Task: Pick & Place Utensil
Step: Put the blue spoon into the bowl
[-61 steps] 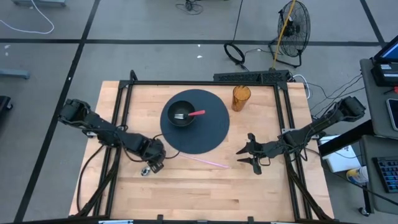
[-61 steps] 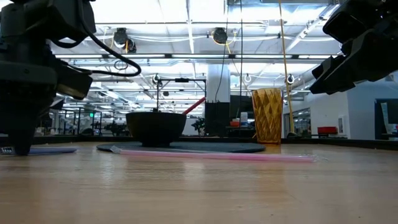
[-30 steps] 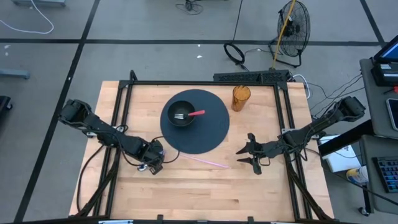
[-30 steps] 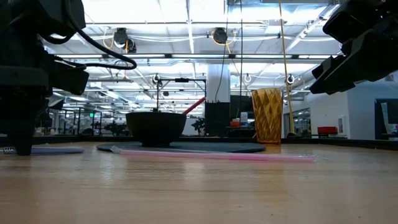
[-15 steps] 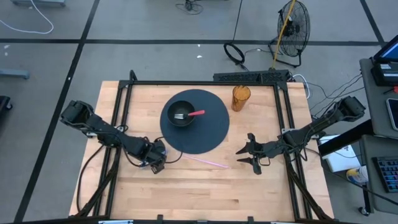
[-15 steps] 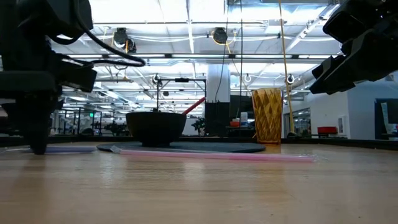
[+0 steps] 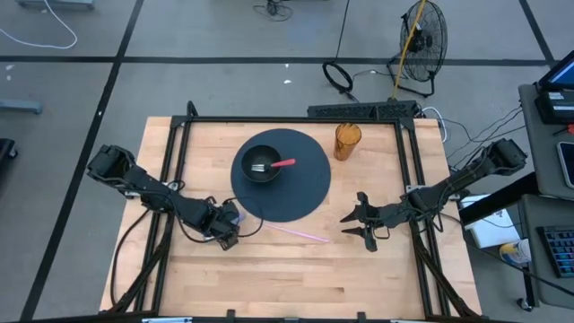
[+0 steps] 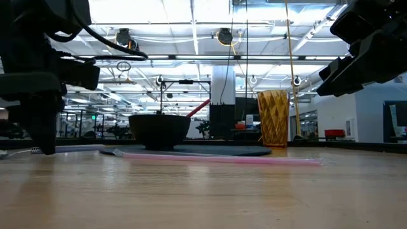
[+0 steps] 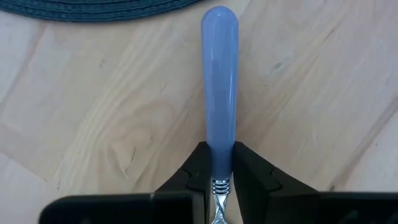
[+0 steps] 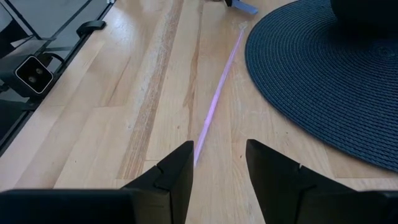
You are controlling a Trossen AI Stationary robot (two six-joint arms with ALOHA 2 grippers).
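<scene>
A utensil with a pale blue handle (image 9: 217, 87) and a metal neck lies just off the near-left rim of the round dark placemat (image 7: 309, 193). My left gripper (image 7: 222, 235) stands over it, shut on it. On the placemat sits a black bowl (image 7: 261, 165) holding a red-handled fork (image 7: 283, 163). My right gripper (image 7: 359, 229) hovers open to the right of the placemat, above the wood; its fingers (image 10: 177, 168) frame the end of a thin pink stick (image 10: 217, 93). My left gripper pinches the utensil between its two fingers (image 9: 249, 171) at the handle's lower end (image 9: 219, 163), just where the metal neck begins. The fingers come from above, pointing down, and lie across the utensil. In the low view the handle (image 8: 79, 148) runs almost level, just above the table.
An amber faceted cup (image 7: 347, 141) stands at the far side, right of the placemat. The pink stick (image 7: 300, 232) lies on the wood between the two grippers. Black frame rails (image 7: 175, 152) run along the table's sides. Bare wood spreads along the near edge (image 7: 296, 283).
My left gripper has moved a little toward the table's right and far edge, toward the placemat. The blue-handled utensil has gone along with it, and its handle now sits slightly higher above the wood than before. The right arm has kept still.
</scene>
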